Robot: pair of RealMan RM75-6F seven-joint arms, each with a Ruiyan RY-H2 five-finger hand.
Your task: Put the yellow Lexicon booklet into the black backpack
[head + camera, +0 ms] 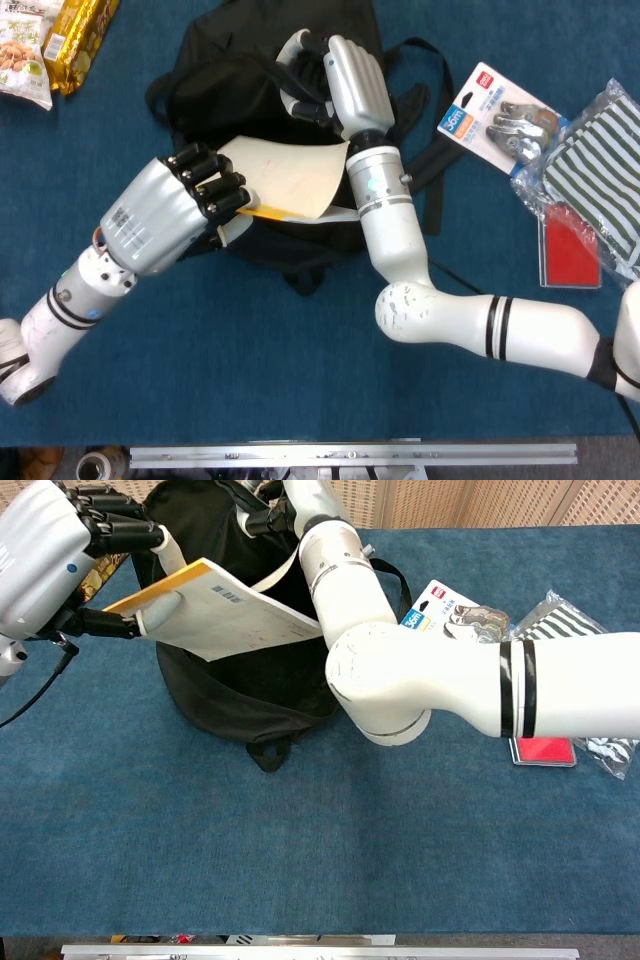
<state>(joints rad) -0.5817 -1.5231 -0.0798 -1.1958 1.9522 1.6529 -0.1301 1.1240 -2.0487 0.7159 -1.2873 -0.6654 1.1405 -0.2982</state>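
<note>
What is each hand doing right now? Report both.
Left hand: holds the yellow booklet over the black backpack.
Right hand: grips the backpack's opening edge.

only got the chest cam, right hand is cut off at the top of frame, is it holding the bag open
Observer: Yes. From the head view, the right hand has its fingers curled over the backpack rim at the far side of the opening.
Operator: where's the booklet tip from above
Observer: The booklet, gripped by the left hand, lies across the near part of the opening. Its far corner reaches the right wrist.
</note>
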